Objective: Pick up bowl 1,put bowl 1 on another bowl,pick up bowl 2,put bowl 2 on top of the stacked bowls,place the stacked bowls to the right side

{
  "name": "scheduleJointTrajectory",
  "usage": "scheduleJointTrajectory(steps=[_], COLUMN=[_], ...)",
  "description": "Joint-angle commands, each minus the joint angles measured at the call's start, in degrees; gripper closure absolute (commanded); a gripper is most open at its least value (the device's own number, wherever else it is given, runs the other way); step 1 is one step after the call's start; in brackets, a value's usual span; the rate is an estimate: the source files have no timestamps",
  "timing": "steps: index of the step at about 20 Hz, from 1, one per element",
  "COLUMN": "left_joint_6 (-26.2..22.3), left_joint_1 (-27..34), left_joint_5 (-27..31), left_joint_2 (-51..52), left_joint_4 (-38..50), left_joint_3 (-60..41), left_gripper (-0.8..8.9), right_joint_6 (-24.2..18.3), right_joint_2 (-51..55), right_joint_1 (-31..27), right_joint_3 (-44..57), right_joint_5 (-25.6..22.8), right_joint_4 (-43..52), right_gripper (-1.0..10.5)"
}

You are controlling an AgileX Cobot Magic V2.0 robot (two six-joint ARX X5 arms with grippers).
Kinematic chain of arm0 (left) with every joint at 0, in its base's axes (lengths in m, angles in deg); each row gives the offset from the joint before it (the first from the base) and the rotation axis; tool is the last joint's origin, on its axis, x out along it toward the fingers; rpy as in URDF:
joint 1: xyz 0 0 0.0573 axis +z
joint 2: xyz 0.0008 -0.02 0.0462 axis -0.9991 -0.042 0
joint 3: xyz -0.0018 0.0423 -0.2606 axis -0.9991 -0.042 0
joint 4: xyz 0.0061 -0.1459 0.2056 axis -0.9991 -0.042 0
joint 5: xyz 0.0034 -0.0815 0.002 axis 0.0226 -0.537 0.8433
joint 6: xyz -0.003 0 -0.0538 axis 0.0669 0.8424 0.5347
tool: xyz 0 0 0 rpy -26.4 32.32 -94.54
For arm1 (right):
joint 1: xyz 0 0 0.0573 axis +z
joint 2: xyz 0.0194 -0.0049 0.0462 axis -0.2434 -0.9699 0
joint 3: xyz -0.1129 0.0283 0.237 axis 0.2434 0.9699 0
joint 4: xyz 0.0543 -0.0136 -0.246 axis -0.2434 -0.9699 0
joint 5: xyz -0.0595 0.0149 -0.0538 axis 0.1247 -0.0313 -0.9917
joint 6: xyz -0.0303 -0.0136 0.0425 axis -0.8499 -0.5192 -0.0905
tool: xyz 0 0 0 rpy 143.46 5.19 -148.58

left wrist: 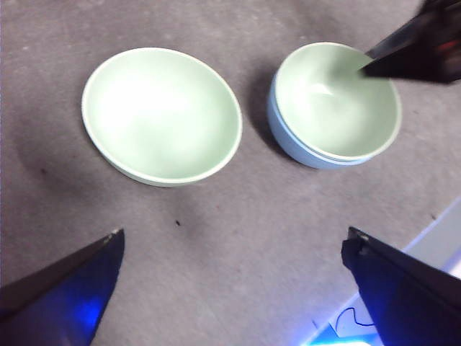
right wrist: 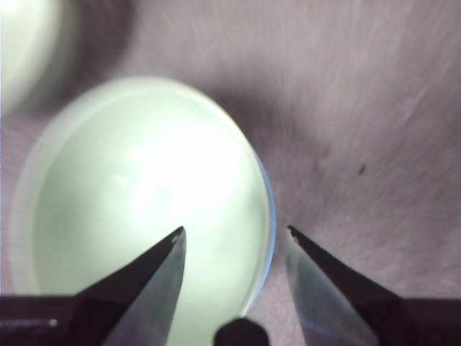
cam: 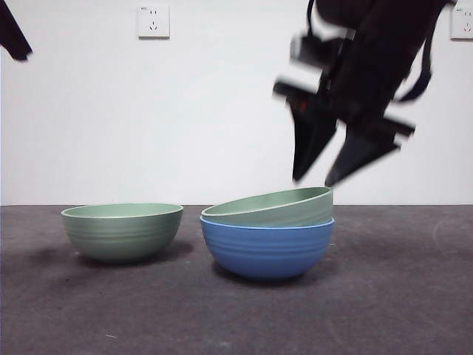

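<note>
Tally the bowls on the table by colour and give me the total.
Pale green bowls: 2, one standing alone and one sitting tilted in the blue bowl
Blue bowls: 1
Total: 3 bowls

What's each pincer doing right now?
Left pincer: open, empty, high above the table.
Right pincer: open, empty, just above the green bowl sitting tilted in the blue bowl.
</note>
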Motion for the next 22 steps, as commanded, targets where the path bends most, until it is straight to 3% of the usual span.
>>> scheduleJointTrajectory(steps=[1,10,17,22], left_joint_6=[2.16,11.87,16.68,17.25], left_joint_1=[-0.79,-5.49,-6.05,-6.32], left_joint_5=[1.64,15.15,20.00,20.41], left_joint_2=[-3.08,-24.44,-37.70,-38.45], left_joint_4=[3.93,23.69,32.33,32.33], left_joint_3=[0.09,0.22,0.33,0.31], left_gripper=[2.43,2.50,2.55,6.01], right_joint_6=[0.13,0.15,0.15,0.15], right_joint_2=[6.34,32.44,40.44,40.41], right_joint_1=[-0.07,-0.07,-0.07,-0.07], right_joint_3=[0.11,0.11,0.11,0.13], right_joint_5=[-0.48,-3.56,-3.52,-3.52], right_joint_4=[-1.38,-13.31,-19.89,-21.70], right_gripper=[7.2,7.2,7.2,7.2])
